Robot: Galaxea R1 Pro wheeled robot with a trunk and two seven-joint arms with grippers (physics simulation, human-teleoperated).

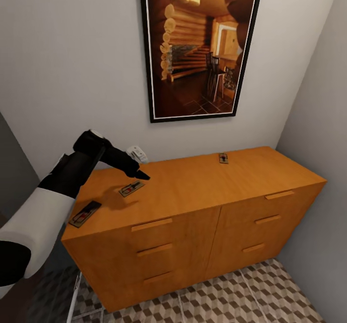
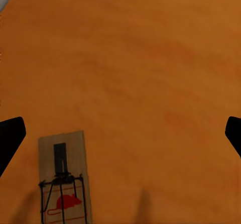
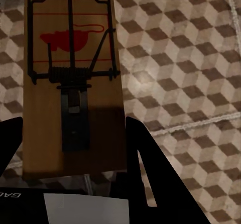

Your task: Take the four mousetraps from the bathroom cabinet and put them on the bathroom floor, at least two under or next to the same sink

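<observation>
The right tool grips a mousetrap above the tiled floor. The left tool hovers wide open, empty, over another mousetrap on the cabinet.

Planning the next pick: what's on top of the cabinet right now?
Three mousetraps lie on the cabinet top: one near its left front corner, one beside the left gripper at, one near the back wall. The arm covers part of the left end.

Even, soft simulator light, moderately bright, no glare.
Left arm casts faint shadow on cabinet top; wrist views slightly blurry, grainy.
</observation>
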